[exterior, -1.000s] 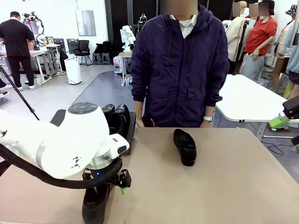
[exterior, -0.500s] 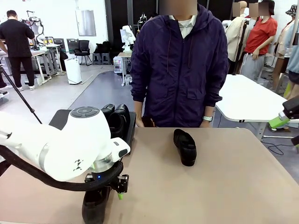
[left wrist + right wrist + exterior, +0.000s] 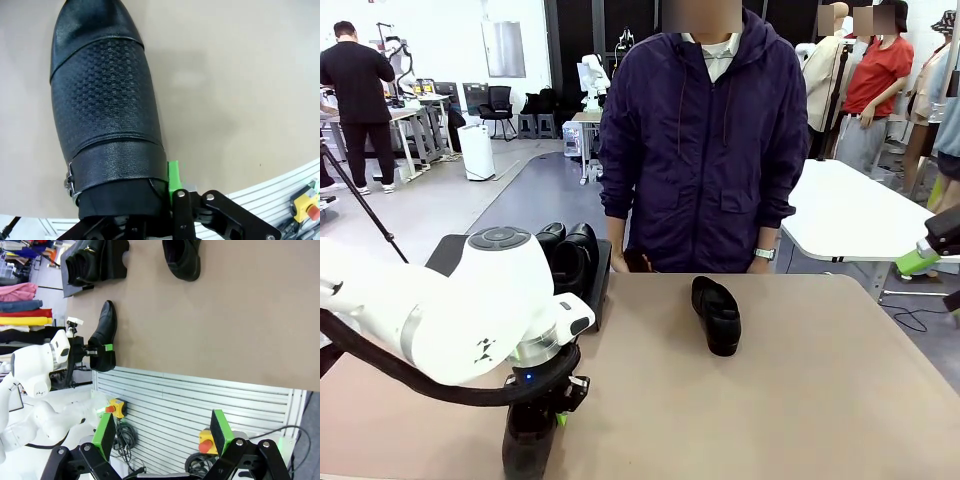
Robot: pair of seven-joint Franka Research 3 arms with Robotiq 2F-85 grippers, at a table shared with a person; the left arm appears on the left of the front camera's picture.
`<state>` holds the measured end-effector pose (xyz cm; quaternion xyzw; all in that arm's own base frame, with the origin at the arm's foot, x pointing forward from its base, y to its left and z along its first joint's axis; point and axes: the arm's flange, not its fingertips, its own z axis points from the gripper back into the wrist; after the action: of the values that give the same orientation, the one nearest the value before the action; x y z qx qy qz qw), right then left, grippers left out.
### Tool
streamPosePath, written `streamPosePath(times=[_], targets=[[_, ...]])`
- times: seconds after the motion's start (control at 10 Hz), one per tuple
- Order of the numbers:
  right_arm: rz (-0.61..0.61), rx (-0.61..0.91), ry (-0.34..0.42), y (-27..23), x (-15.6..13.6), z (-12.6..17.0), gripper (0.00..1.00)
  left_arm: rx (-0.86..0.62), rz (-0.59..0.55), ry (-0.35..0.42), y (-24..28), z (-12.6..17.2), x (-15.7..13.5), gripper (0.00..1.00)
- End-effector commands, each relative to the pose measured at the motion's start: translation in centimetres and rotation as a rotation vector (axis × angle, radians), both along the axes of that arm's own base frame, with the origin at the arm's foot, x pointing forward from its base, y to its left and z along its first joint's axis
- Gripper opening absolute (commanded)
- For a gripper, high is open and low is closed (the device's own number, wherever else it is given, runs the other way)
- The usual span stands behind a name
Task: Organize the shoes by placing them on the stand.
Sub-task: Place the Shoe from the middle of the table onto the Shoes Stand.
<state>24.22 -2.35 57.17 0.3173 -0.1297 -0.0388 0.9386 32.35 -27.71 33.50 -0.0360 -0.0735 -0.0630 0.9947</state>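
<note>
Front view: we record the left gripper (image 3: 538, 415) low over the near left part of the table (image 3: 820, 400), clamped on the heel end of the near shoe (image 3: 527, 452). That shoe lies on the tabletop close to the robot's edge, heel toward the robot and toe pointing across the table. From the left wrist camera we note one green pad (image 3: 173, 175) pressed flat against the side of the shoe's collar. The opposite finger is hidden behind the shoe. The upper shows a woven embossed band and a smooth toe cap. We cannot tell whether the sole has left the surface. The right gripper (image 3: 162, 432) hangs off the robot's side of the table, its jaws spread wide with nothing between them. A second shoe (image 3: 717, 315) lies alone near the middle of the table, toward the far side and well apart from the near shoe. The stand (image 3: 603, 280) sits at the far left corner, partly hidden behind the left arm. Two further shoes (image 3: 570, 250) rest on it side by side, touching or nearly so. A person (image 3: 705, 150) in a dark purple jacket stands at the far edge of the table, directly behind the second shoe, hands low at the table edge and touching none of the shoes.
</note>
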Motion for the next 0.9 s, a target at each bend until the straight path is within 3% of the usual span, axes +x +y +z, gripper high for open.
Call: streamPosePath(times=[0.0, 0.2, 0.3, 0.6, 0.7, 0.8], targets=[[0.022, 0.017, -0.014, -0.1, 0.1, 0.1, 1.0, 0.013, 0.027, -0.019, 3.0, -1.3, -3.3, 0.0], [0.022, 0.017, -0.014, -0.1, 0.1, 0.1, 1.0, 0.004, 0.038, -0.039, 3.6, 0.5, -3.5, 0.0], [0.022, 0.017, -0.014, -0.1, 0.1, 0.1, 1.0, 0.001, 0.022, -0.064, 4.1, 3.1, -4.0, 0.0], [0.022, 0.017, -0.014, -0.1, 0.1, 0.1, 1.0, -0.063, -0.151, -0.025, 9.0, 15.7, -8.0, 0.0], [0.022, 0.017, -0.014, -0.1, 0.1, 0.1, 1.0, -0.053, -0.149, -0.018, 11.4, 18.8, -9.9, 0.0], [0.022, 0.017, -0.014, -0.1, 0.1, 0.1, 1.0, -0.022, -0.144, -0.067, 13.9, 21.2, -11.9, 0.0]])
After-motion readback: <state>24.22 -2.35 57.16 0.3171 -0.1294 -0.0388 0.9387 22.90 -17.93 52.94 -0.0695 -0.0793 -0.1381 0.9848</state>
